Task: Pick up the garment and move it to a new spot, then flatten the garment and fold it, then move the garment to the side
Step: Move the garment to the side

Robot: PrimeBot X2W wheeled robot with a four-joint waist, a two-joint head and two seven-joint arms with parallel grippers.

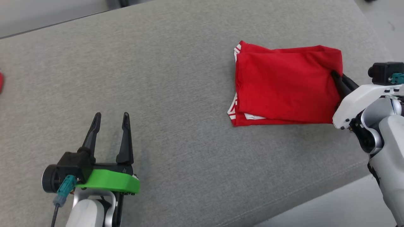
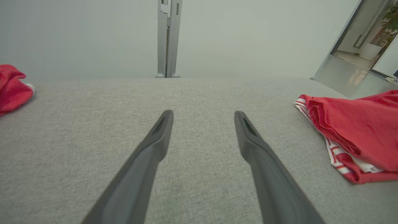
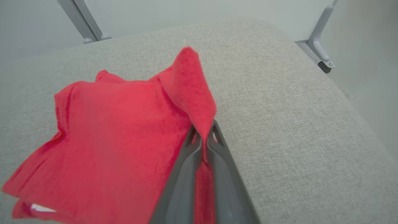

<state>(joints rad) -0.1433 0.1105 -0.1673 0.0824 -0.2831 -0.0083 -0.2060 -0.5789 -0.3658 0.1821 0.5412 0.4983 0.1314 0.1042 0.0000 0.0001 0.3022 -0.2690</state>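
Garment [image 1: 287,88], red, lay folded in a rough rectangle on the right part of the grey surface [image 1: 176,78], with white-striped trim showing at its left edge. The right arm [image 1: 359,97] had its jaws pinched together on a small raised peak of the garment's right edge. Risk: the bite looked thin, possibly only the top layer, so a lift or drag could peel the fold open or slip free. That arm reached in low from the right. The left arm [image 1: 85,214] hovered well apart at lower left, jaws spread and empty.
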